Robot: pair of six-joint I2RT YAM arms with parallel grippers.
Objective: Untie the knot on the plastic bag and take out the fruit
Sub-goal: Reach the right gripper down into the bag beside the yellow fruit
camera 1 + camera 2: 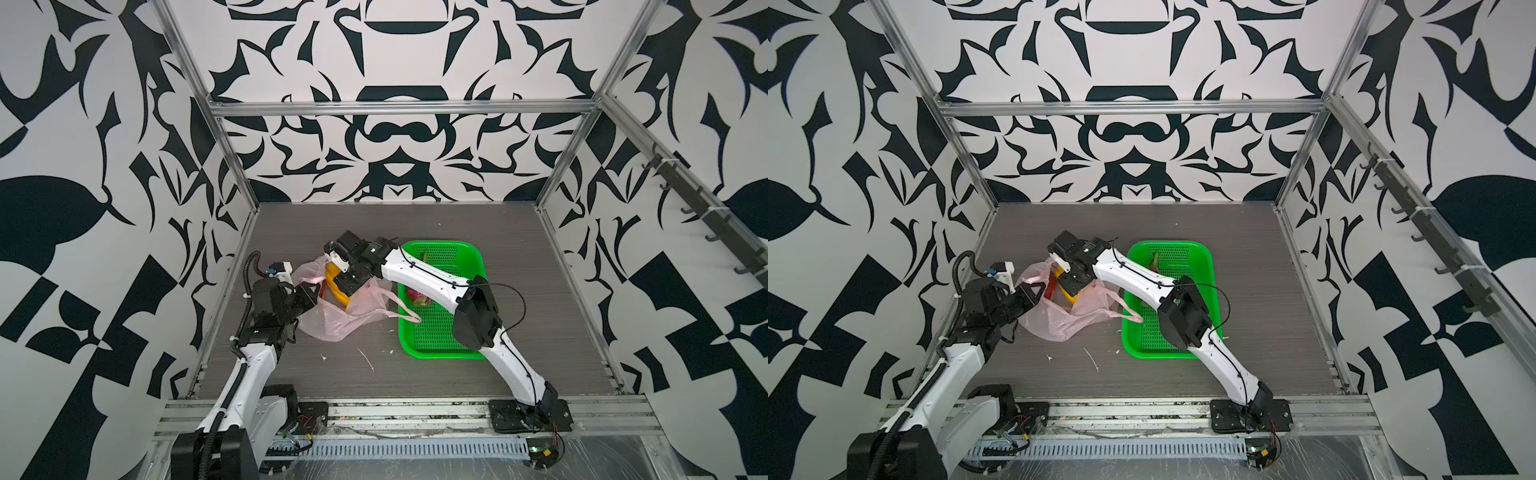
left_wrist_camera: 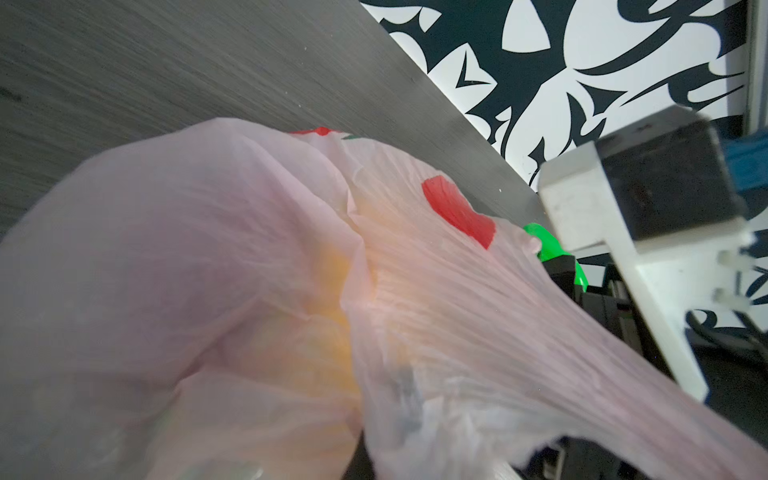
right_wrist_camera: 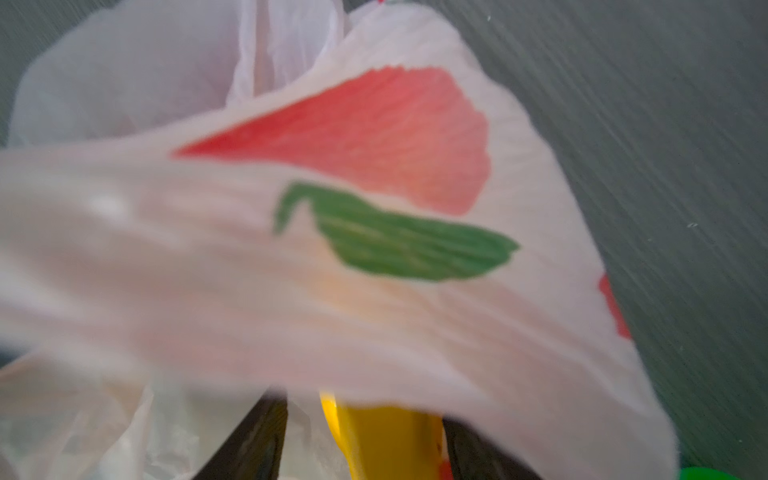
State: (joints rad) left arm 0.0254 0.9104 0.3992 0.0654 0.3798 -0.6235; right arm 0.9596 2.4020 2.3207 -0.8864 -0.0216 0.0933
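Right tool (image 3: 363, 461) reaches for bananas (image 3: 386, 436) inside plastic bag (image 1: 332, 328); left tool (image 1: 313, 290) pinches its rim.
Film may snag, dragging bag along.

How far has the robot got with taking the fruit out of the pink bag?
Done: the plastic bag is open, and a dragon fruit lies in the green basket. In hand: the left gripper pinches the bag's edge while the right gripper reaches for the bananas inside it. Left: lifting the bananas out; whatever else is in the bag is hidden.
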